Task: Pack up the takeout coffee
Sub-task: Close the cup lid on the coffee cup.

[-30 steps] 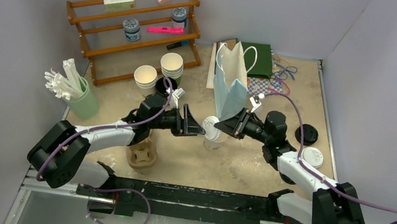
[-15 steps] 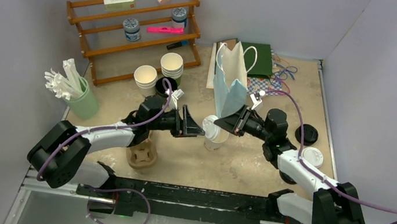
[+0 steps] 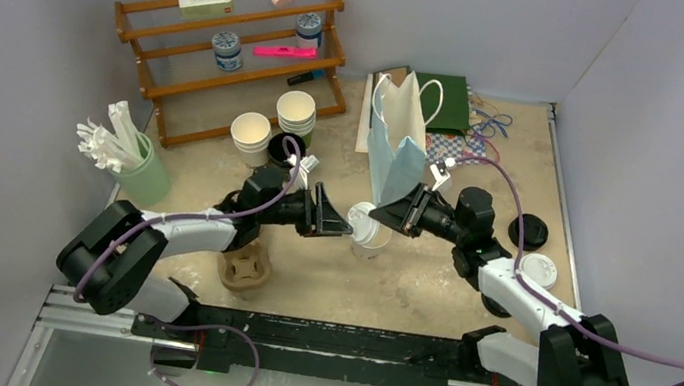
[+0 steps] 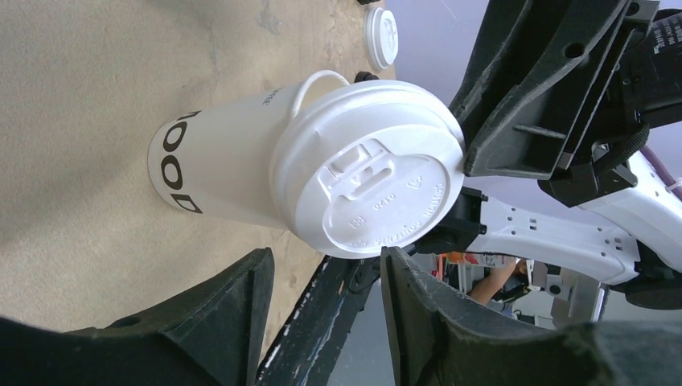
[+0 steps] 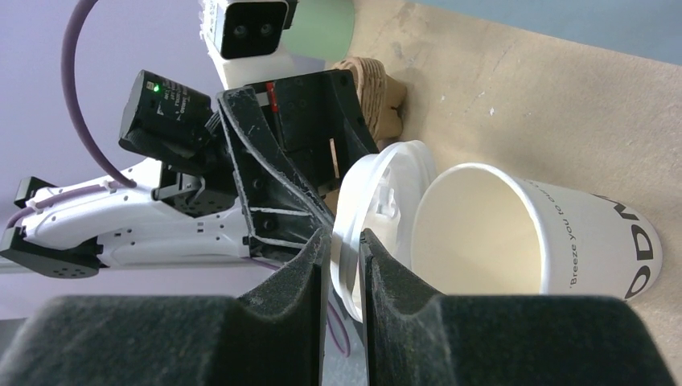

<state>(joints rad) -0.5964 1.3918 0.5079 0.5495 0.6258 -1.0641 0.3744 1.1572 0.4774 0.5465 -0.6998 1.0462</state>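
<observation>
A cream-white paper cup (image 3: 371, 243) (image 4: 225, 161) (image 5: 563, 241) stands mid-table. Its white lid (image 3: 363, 218) (image 4: 378, 193) (image 5: 374, 213) is tilted on edge at the cup's mouth, leaving the inside open in the right wrist view. My right gripper (image 3: 385, 217) (image 5: 344, 245) is shut on the lid's rim. From the left, my left gripper (image 3: 342, 223) (image 4: 326, 281) stands open just short of the lid. Its fingers (image 4: 249, 314) straddle the lid's lower edge without touching it. A black cup (image 3: 280, 149) sits behind the left arm, partly hidden.
A light blue paper bag (image 3: 397, 145) stands upright just behind the cup. The brown pulp carrier (image 3: 245, 267) lies under the left arm. Loose black (image 3: 528, 229) and white (image 3: 539, 269) lids lie to the right. Stacked cups (image 3: 296, 111), a green holder (image 3: 146, 178) and a wooden rack (image 3: 232, 46) are at the back left.
My left arm has shifted slightly, its gripper's jaws still open. The right gripper with the lid has shifted very slightly; the cup has stayed put.
</observation>
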